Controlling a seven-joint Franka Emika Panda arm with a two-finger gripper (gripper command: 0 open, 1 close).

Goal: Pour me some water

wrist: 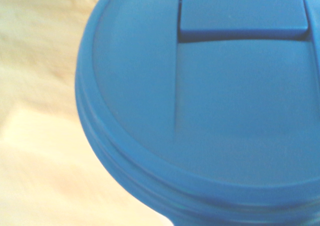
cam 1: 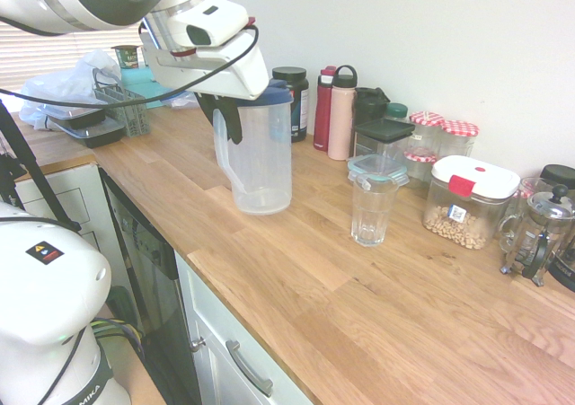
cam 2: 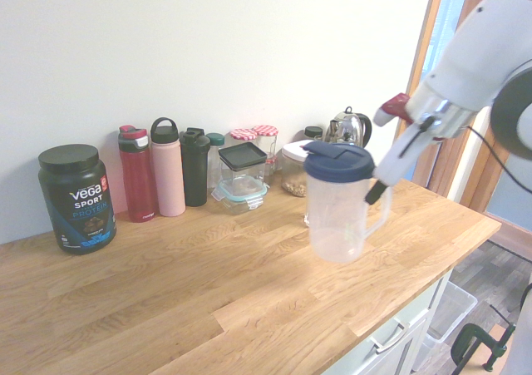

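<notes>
My gripper (cam 1: 229,122) is shut on the handle of a clear plastic pitcher (cam 1: 260,162) with a dark blue lid, holding it upright just over the wooden worktop (cam 1: 296,279). An empty drinking glass (cam 1: 371,209) stands on the worktop about a hand's width to the pitcher's right. From the other side the pitcher (cam 2: 337,217) hangs from the gripper (cam 2: 376,194) and hides most of the glass. The wrist view is filled by the blue lid (wrist: 210,110) with its flip spout cover. I cannot see a water level in the pitcher.
Along the wall stand a black protein tub (cam 1: 290,102), red and pink bottles (cam 1: 340,113), lidded containers (cam 1: 382,145), jars and a box of nuts (cam 1: 467,203). A French press (cam 1: 539,234) is far right and a dish rack (cam 1: 121,104) far left.
</notes>
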